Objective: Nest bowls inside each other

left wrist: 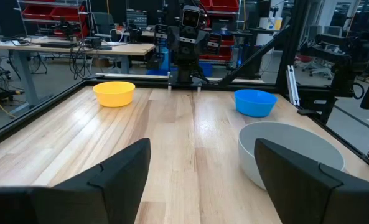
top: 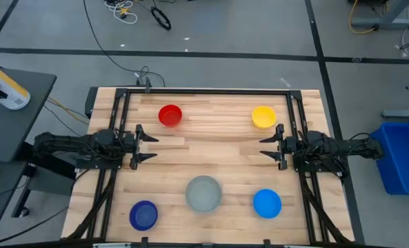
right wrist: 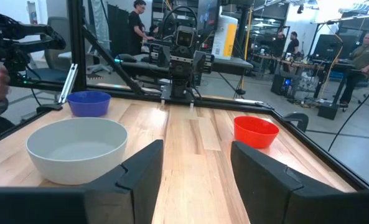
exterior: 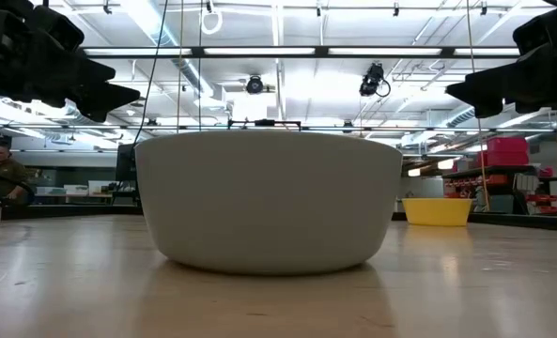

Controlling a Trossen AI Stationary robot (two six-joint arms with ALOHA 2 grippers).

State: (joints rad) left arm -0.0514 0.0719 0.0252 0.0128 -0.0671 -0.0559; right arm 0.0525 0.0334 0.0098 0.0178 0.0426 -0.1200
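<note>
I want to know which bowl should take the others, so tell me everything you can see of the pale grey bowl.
The pale grey bowl is round, plain and matte, plastic by its look, and wider than the four coloured bowls. It stands upright and empty on the wooden table, near the front edge, midway between the dark blue bowl and the light blue bowl. Nothing touches it but the table.

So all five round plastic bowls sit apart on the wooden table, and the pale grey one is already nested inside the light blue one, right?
Not quite. The pale grey round plastic bowl is not nested: it stands alone on the wooden table, beside the light blue round plastic bowl with a gap between them. The high view shows this. All five bowls do sit apart.
</note>
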